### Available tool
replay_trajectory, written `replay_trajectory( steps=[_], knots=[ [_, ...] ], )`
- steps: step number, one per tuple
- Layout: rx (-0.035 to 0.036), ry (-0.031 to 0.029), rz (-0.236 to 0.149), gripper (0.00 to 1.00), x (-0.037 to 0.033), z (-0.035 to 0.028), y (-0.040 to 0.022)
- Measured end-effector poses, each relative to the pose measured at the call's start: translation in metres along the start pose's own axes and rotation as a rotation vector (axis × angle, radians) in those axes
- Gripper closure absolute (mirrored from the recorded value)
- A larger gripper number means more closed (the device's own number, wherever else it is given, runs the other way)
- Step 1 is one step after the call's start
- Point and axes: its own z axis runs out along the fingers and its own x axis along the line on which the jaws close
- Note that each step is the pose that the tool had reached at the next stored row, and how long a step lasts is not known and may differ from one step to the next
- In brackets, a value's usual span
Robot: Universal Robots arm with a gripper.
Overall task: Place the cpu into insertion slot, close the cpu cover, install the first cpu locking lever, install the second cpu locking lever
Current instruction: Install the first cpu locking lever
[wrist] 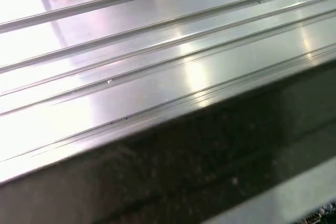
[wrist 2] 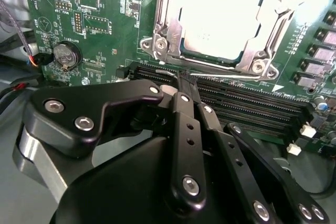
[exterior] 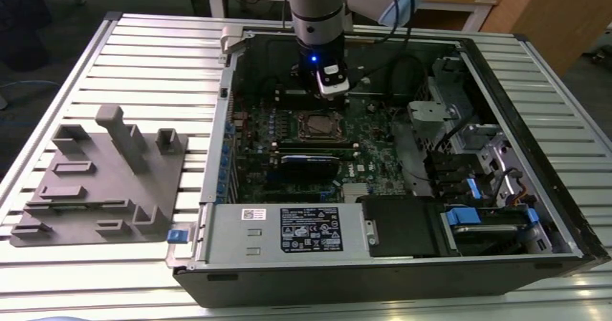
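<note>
Jaws: squeezed shut, with the black fingertips (wrist 2: 182,85) pressed together right by the long black slots (wrist 2: 252,103), next to the socket.
Cpu: the cpu (wrist 2: 223,17) lies flat inside the insertion slot (exterior: 299,127), near the middle of the green board (wrist 2: 100,19).
Cover: the cpu cover (wrist 2: 167,24) is down on the cpu's edges, and the shiny face shows through its window.
Arm: the arm (exterior: 316,13) hangs over the board's far side.
Case: the open computer case (exterior: 535,120) sits by the worktop (exterior: 143,56) edge on the exterior view's right.
Tray: the grey tray (exterior: 105,178) lies by the opposite edge.
</note>
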Motion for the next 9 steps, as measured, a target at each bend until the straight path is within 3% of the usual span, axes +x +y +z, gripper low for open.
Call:
replay_trajectory(
  steps=[9],
  knots=[
    [0.0002, -0.0002, 0.001, 0.89, 0.0000, 0.0002, 0.0000]
  ],
)
